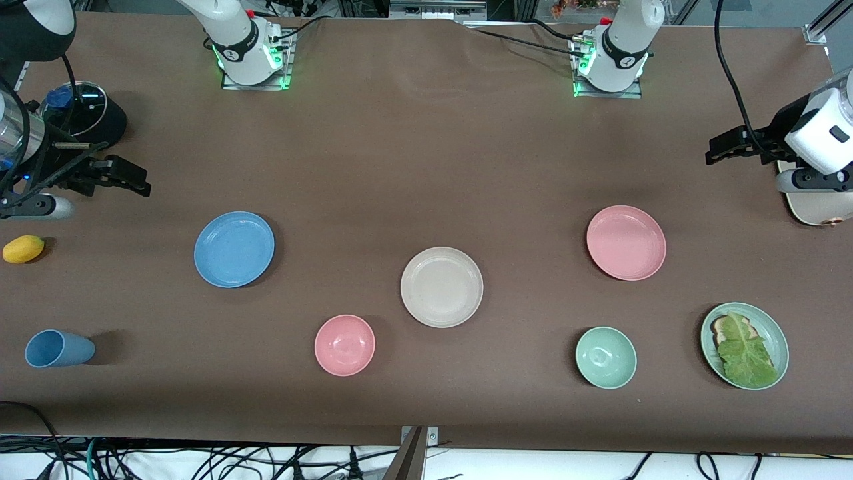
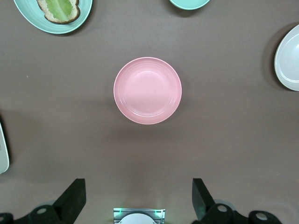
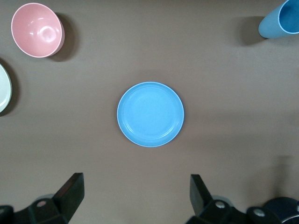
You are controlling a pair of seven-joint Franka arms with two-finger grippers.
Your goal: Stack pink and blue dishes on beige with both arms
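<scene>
The pale pink plate (image 1: 626,242) (image 2: 147,90) lies flat toward the left arm's end of the table. Toward the right arm's end rests the light blue plate (image 1: 234,249) (image 3: 150,114). Between them, a little nearer the front camera, sits the beige plate (image 1: 442,287) (image 2: 289,58) with nothing on it. My left gripper (image 1: 713,152) (image 2: 138,196) hangs open, high over bare table near its end, holding nothing. My right gripper (image 1: 141,181) (image 3: 137,196) is also open and empty, raised over bare table at the other end.
Nearer the front camera stand a pink bowl (image 1: 344,345), a green bowl (image 1: 606,357), a green plate with lettuce (image 1: 744,345) and an upright blue cup (image 1: 58,348). A yellow fruit (image 1: 23,249) and a dark lidded pot (image 1: 83,113) sit at the right arm's end.
</scene>
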